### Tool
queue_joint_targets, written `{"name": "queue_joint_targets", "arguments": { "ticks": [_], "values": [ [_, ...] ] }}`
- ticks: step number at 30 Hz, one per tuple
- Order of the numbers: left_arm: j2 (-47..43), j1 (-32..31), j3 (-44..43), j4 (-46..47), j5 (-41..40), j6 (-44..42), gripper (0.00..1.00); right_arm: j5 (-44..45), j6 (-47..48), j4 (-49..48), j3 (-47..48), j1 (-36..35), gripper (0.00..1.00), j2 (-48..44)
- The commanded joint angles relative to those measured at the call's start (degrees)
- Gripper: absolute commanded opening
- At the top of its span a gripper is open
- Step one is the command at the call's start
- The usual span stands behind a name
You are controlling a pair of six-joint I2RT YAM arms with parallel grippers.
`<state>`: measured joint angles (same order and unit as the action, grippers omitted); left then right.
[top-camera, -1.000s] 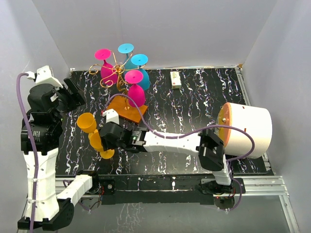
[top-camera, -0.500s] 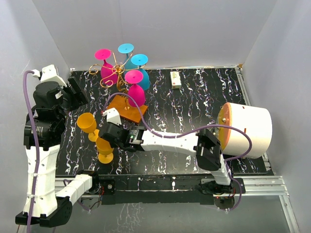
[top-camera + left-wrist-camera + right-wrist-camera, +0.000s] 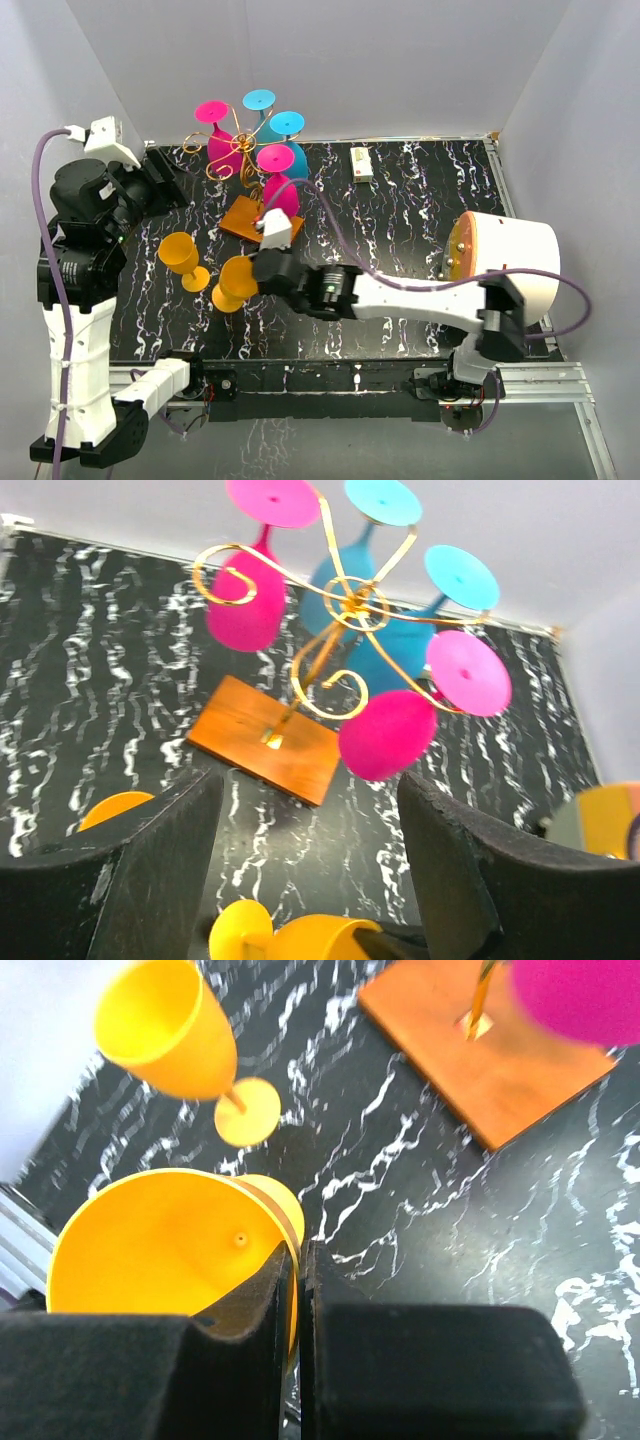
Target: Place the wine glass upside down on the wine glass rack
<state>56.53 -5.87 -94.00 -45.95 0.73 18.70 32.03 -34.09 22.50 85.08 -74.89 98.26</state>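
Observation:
The wine glass rack [image 3: 240,150], a gold wire tree on an orange-brown base [image 3: 248,218], stands at the back left with several pink and blue glasses hanging upside down on it. My right gripper [image 3: 262,275] is shut on the rim of a yellow-orange wine glass [image 3: 235,283], which is tilted on its side just in front of the base. The right wrist view shows one finger inside the bowl [image 3: 160,1250] and one outside, at my right gripper [image 3: 298,1260]. My left gripper [image 3: 160,185] is open and holds nothing. In its view, my left gripper [image 3: 310,780] looks onto the rack [image 3: 345,605] and the held glass [image 3: 300,940].
A second yellow-orange glass [image 3: 183,258] stands upright left of the held one and shows again in the right wrist view [image 3: 170,1030]. A large white cylinder [image 3: 510,265] lies at the right edge. A small white box [image 3: 362,165] sits at the back. White walls enclose the table.
My right gripper has shut on the glass's rim, lifted it and carried it to the right, toward the rack's base, tipping it over. The left arm has moved a little up and to the right, toward the rack.

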Motion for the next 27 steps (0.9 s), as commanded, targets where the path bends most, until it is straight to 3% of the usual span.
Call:
{"name": "queue_joint_targets", "arguments": {
  "ticks": [1,6,10,18,27],
  "values": [
    [0.7,-0.4,-0.6,2.4,11.8,0.7,0.69,8.5,3.6,-18.1,-8.6,-0.3,0.0,-12.4],
    [1.2,-0.3,0.8,4.4,17.9,4.9,0.71,14.0,6.0,-26.6,-16.8,-0.3,0.0,-20.0],
    [1.5,-0.3,3.2,2.9,13.0,8.3,0.73,16.3,6.4,-30.6,-19.9,-0.3,0.0,-22.6],
    [-1.3,-0.4,12.2,-1.8,2.0,23.1,0.74,17.4,3.3,-31.5,-21.3,-0.2,0.0,-22.7],
    [-2.5,-0.4,21.0,-0.3,7.9,39.1,0.74,16.9,7.7,-41.7,-21.9,-0.3,0.0,-17.7]
  ]
}}
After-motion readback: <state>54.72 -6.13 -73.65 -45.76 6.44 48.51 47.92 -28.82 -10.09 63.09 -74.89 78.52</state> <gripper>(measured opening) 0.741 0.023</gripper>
